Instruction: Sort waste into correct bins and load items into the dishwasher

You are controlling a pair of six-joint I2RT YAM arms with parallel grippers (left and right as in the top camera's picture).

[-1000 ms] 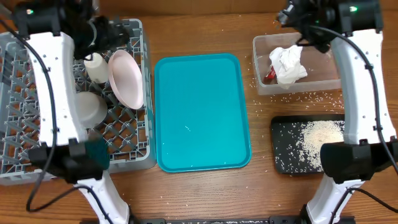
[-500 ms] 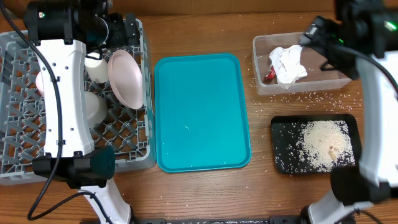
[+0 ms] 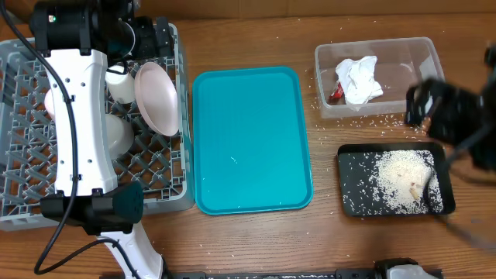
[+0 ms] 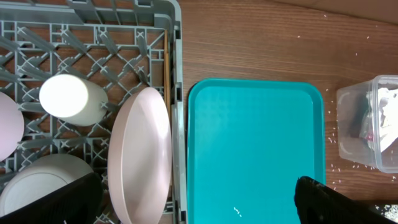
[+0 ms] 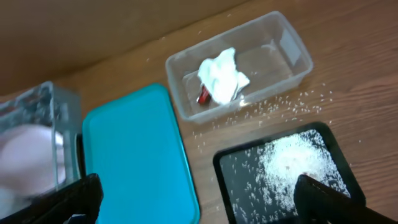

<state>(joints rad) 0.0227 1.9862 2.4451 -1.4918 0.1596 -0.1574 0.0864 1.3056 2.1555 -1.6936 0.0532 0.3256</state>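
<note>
Status: rack (image 3: 23, 178) at the left of the desk (image 3: 256, 236) is loaded. The pink plate (image 3: 157, 97) stands on edge by its right wall, the small white cup (image 3: 120, 84) is just left of the plate, and the white bowl (image 3: 116, 133) is nearer. The left hand (image 4: 196, 186) hovers over the rack's far right corner, fingers spread wide, holding nothing. Mid-desk sits the teal tray (image 3: 252, 139). At far right, the clear tub (image 3: 411, 58) holds the crumpled napkin (image 3: 360, 79), with the red wrapper (image 3: 335, 94) touching the napkin's left side. On the near side of the tub, the black tray (image 3: 353, 167) carries a rice pile (image 3: 403, 180). Loose grains (image 3: 380, 120) lie on the desk between tub and tray and left of the tub. The right hand (image 5: 198, 186) — fingers wide, empty — is up over the right side of the desk; it is blurred in the overhead view.
</note>
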